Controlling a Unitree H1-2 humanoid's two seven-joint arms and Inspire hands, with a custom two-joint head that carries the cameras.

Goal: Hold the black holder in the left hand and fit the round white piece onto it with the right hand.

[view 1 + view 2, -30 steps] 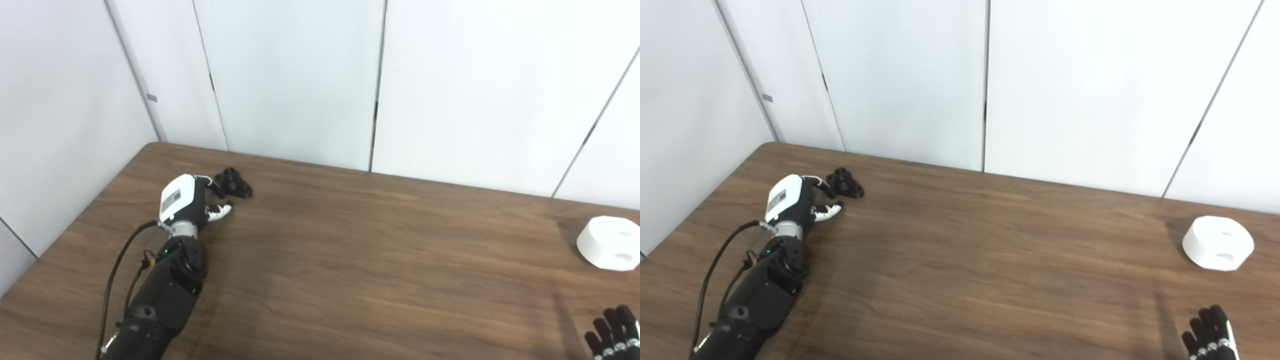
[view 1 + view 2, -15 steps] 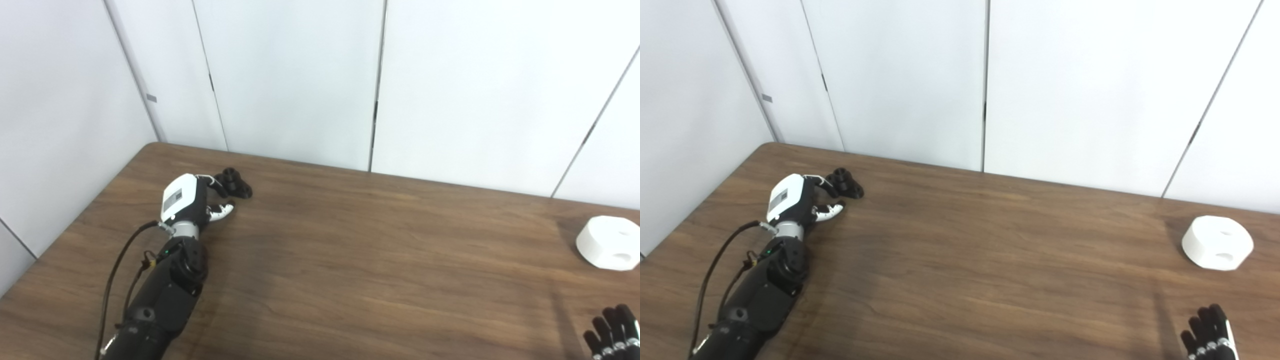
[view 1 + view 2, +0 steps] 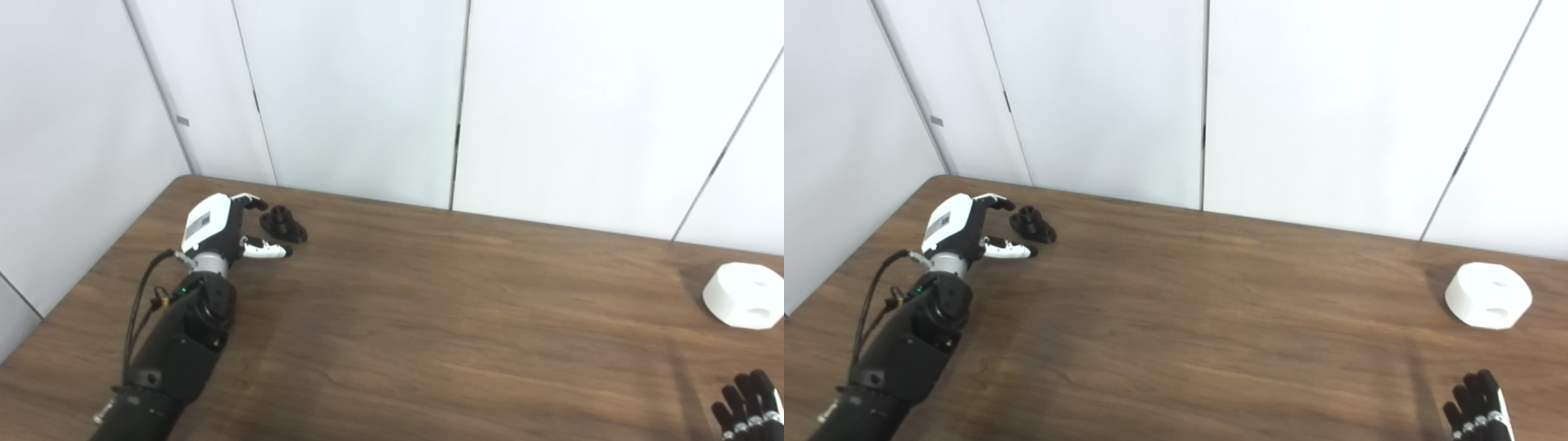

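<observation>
A small black holder (image 3: 283,223) lies flat on the brown table (image 3: 429,306) at the far left. My left hand (image 3: 228,229) rests just left of it, open, with the thumb stretched out below the holder and the fingers above it; a small gap shows between hand and holder. The round white piece (image 3: 743,295) sits at the far right of the table, with two holes in it. Only the dark fingertips of my right hand (image 3: 747,405) show at the bottom right corner, spread apart and well short of the white piece.
White wall panels (image 3: 367,92) stand close behind the table's far edge and along its left side. The table's left edge runs diagonally just beside my left arm (image 3: 177,349).
My left hand has moved a little left and away from the holder, and its thumb has straightened out. The right fingertips have stayed in the same place. The camera shifted slightly.
</observation>
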